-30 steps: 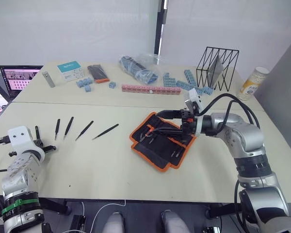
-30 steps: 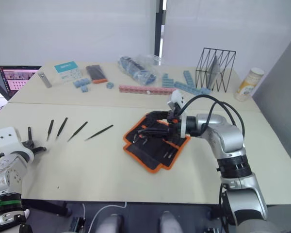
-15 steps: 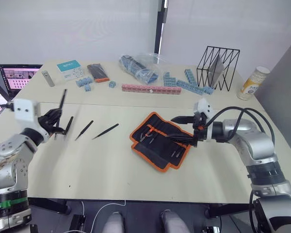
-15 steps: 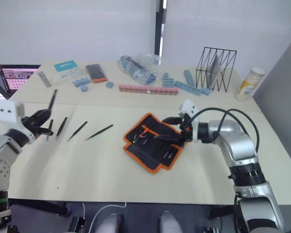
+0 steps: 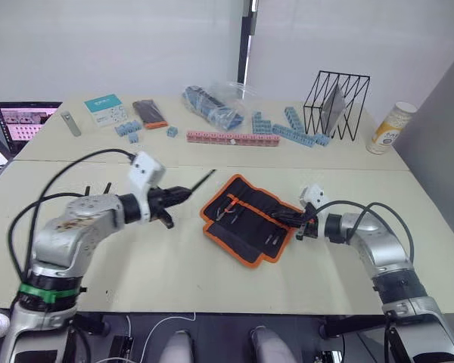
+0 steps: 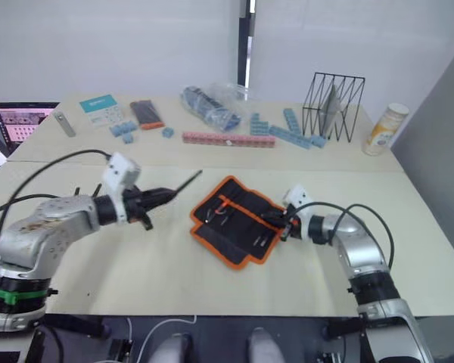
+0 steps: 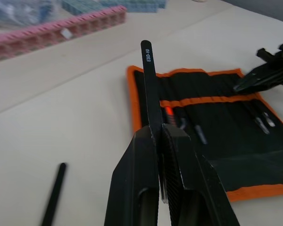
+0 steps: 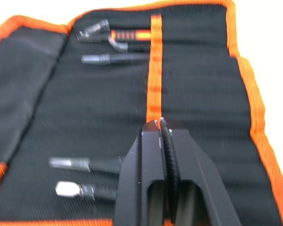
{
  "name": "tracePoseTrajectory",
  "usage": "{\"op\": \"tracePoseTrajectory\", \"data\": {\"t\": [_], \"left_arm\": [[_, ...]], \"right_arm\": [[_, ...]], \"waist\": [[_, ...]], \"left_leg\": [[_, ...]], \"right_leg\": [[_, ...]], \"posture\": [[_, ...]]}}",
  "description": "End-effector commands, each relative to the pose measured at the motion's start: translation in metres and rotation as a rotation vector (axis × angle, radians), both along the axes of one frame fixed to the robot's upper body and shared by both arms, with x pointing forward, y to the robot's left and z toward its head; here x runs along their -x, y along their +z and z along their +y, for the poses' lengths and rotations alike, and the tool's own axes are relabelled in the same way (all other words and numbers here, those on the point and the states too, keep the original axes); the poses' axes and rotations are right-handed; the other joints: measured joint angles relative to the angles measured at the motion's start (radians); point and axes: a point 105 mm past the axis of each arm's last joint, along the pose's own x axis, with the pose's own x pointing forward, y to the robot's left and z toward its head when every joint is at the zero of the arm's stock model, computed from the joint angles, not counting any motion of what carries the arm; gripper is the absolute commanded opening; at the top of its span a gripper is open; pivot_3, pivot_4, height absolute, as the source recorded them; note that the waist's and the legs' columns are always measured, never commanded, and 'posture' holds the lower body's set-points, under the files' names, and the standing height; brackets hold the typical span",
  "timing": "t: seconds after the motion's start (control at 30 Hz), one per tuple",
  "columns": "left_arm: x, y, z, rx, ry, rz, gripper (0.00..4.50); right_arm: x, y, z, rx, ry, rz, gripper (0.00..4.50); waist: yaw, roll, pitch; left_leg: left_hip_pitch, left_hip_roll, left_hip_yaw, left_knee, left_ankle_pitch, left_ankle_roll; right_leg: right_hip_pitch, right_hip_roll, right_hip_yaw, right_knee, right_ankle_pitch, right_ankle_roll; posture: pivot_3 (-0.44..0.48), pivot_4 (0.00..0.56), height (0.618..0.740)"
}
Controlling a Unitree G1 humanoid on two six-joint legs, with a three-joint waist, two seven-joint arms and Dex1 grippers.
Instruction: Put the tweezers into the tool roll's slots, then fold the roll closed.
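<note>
One tool roll. One tweezer clamped in my left gripper. One loose tweezer that I can count for sure. Four tool ends sticking out of the slots. One wire rack, one pink block strip, one laptop, one yellow canister.

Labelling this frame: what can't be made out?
- Slim black pointed tweezers in the left gripper: lower end hidden between its fingers, left wrist view.
- Black fabric tool roll with orange trim: near edge hidden behind the right gripper, right wrist view.
- Tools already in its slots: too small to identify, eye views.
</note>
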Motion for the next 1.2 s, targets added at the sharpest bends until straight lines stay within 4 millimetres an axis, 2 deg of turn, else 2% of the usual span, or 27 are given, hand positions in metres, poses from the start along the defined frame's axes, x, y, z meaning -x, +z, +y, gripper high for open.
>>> {"op": "tracePoseTrajectory", "data": {"t": [0.03, 0.1, 0.23, 0.4, 0.57, 0.7, 0.9, 1.03, 1.2], "left_arm": [[0.002, 0.004, -0.024, -0.011, -0.047, 0.007, 0.0], [0.003, -0.007, -0.038, -0.024, -0.062, 0.031, 0.0], [0.001, -0.022, -0.046, -0.037, -0.035, 0.078, 0.0], [0.005, -0.034, -0.058, -0.044, -0.03, 0.125, 0.0], [-0.001, -0.051, -0.057, -0.077, 0.027, 0.206, 0.0], [-0.002, -0.061, -0.068, -0.104, 0.005, 0.24, 0.0], [-0.002, -0.068, -0.068, -0.12, 0.025, 0.268, 0.0], [-0.009, -0.068, -0.065, -0.115, 0.068, 0.25, 0.0], [-0.016, -0.065, -0.078, -0.089, 0.061, 0.237, 0.0]], "right_arm": [[-0.001, -0.001, -0.002, -0.017, -0.014, -0.023, 0.03], [0.002, -0.01, -0.004, -0.01, -0.022, -0.005, 0.03], [0.004, -0.021, -0.007, 0.028, -0.036, 0.009, 0.03], [0.004, -0.023, -0.005, 0.04, -0.038, 0.016, 0.03], [0.003, -0.017, 0.001, 0.023, -0.024, 0.001, 0.03], [0.005, -0.017, 0.004, 0.028, -0.012, 0.001, 0.03], [0.006, -0.016, 0.004, 0.031, -0.014, 0.002, 0.03], [0.007, -0.017, 0.003, 0.033, -0.018, 0.006, 0.03], [0.008, -0.021, 0.002, 0.049, -0.027, 0.02, 0.03]], "waist": [[-0.003, 0.0, 0.0], [-0.003, 0.0, 0.0], [-0.002, 0.0, 0.0], [-0.001, 0.0, 0.0], [-0.002, 0.0, 0.0], [-0.002, 0.0, 0.0], [-0.002, 0.0, 0.0], [-0.001, 0.0, 0.0], [-0.001, 0.0, 0.0]], "left_leg": [[0.0, 0.0, 0.0, 0.0, 0.0, 0.0], [0.001, 0.0, 0.0, 0.0, 0.0, 0.0], [0.004, 0.0, 0.0, 0.0, 0.0, 0.0], [0.005, 0.0, 0.0, 0.002, 0.0, 0.0], [0.006, 0.0, 0.0, 0.002, 0.0, 0.0], [0.006, 0.0, 0.0, 0.002, 0.0, 0.0], [0.006, -0.001, 0.0, 0.002, 0.0, 0.0], [0.006, -0.001, 0.0, 0.002, 0.0, 0.0], [0.006, -0.001, 0.0, 0.003, 0.0, 0.0]], "right_leg": [[0.0, 0.0, 0.0, 0.0, 0.0, 0.0], [0.0, 0.0, 0.0, 0.001, 0.0, 0.0], [0.003, 0.0, 0.001, 0.001, 0.0, 0.0], [0.005, 0.0, 0.001, 0.001, 0.0, 0.001], [0.006, 0.0, 0.001, 0.001, 0.0, 0.001], [0.006, 0.0, 0.001, 0.001, 0.0, 0.001], [0.006, 0.0, 0.001, 0.001, 0.0, 0.001], [0.006, 0.0, 0.001, 0.001, 0.0, 0.001], [0.007, 0.0, 0.001, 0.001, 0.001, 0.002]], "posture": [[0.0, 0.15, 0.74], [0.0, 0.15, 0.74], [0.0, 0.15, 0.74], [0.0, 0.15, 0.74], [0.0, 0.15, 0.74], [0.0, 0.15, 0.74], [0.0, 0.15, 0.74], [0.0, 0.15, 0.74], [0.0, 0.15, 0.74]]}}
